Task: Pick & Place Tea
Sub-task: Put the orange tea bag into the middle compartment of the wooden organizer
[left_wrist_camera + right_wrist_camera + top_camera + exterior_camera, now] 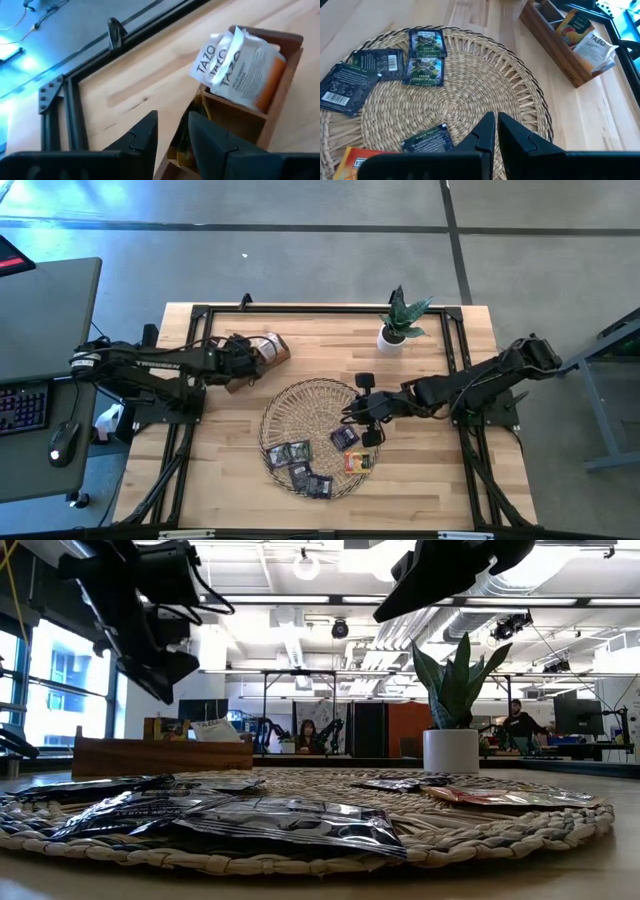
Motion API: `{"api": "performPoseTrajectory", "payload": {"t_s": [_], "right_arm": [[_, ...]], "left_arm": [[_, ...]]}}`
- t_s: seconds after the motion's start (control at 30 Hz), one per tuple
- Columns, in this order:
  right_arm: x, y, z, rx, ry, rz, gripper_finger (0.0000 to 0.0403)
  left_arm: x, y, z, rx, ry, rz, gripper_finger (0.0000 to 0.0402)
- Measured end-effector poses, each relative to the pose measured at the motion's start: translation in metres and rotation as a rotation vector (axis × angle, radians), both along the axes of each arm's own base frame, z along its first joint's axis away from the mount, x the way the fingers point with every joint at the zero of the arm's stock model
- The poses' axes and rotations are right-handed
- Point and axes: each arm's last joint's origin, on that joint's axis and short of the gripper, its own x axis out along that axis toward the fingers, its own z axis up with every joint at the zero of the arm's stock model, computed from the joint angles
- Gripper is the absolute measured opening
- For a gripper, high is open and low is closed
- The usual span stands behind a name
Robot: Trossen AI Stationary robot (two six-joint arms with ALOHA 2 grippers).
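From above, my left gripper (243, 364) hangs over the wooden box (262, 352) near the table's (440, 480) far-left part, while my right gripper (362, 408) sits over the right side of the woven tray (300, 405). Dark tea sachets (292, 455) lie on the tray's near part, off to the near-left of my right gripper, with one dark sachet (344, 437) and an orange sachet (358, 461) just on its near side; a potted plant (398, 320) stands beyond it. At table height, sachets lie flat across the tray, and both arms hang above it; the box stands behind the tray. Through my left wrist, my fingers (142, 137) stand a narrow gap apart, empty, right over the box's edge, with white-and-orange Tazo sachets (240, 67) upright in the compartment just ahead of them. Through my right wrist, my fingers (485, 132) are nearly closed and hold nothing, well above the weave; one dark sachet lies beside them, four more farther ahead.
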Motion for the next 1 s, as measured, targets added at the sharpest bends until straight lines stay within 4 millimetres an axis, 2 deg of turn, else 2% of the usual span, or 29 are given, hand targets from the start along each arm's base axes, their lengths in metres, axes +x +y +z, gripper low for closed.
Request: {"api": "performPoseTrajectory", "payload": {"t_s": [0.13,0.3,0.4,0.53,0.6,0.73,0.87,1.0], "right_arm": [[0.0,0.0,0.0,0.003,0.0,0.0,0.002],[-0.001,0.003,-0.001,0.071,0.023,0.07,0.0031],[-0.002,0.008,-0.001,0.089,0.025,0.086,0.0047],[-0.005,0.017,-0.005,0.179,0.053,0.096,0.0076],[-0.008,0.024,-0.014,0.234,0.078,0.096,0.0091],[-0.018,0.038,-0.049,0.327,0.187,0.02,0.0118],[-0.031,0.047,-0.081,0.373,0.272,-0.074,0.0129],[-0.039,0.05,-0.106,0.43,0.246,-0.195,0.0129]], "left_arm": [[0.005,0.0,0.01,-0.024,-0.043,-0.008,0.0107],[0.017,-0.005,0.026,-0.134,-0.146,-0.078,0.0107],[0.029,-0.018,0.034,-0.157,-0.237,-0.201,0.0107],[0.048,-0.048,0.044,-0.168,-0.377,-0.468,0.0107],[0.052,-0.065,0.048,-0.174,-0.448,-0.567,0.0107],[0.052,-0.093,0.046,-0.203,-0.551,-0.665,0.0108],[0.052,-0.112,0.035,-0.244,-0.543,-0.706,0.0108],[0.058,-0.126,0.023,-0.27,-0.554,-0.68,0.0108]]}}
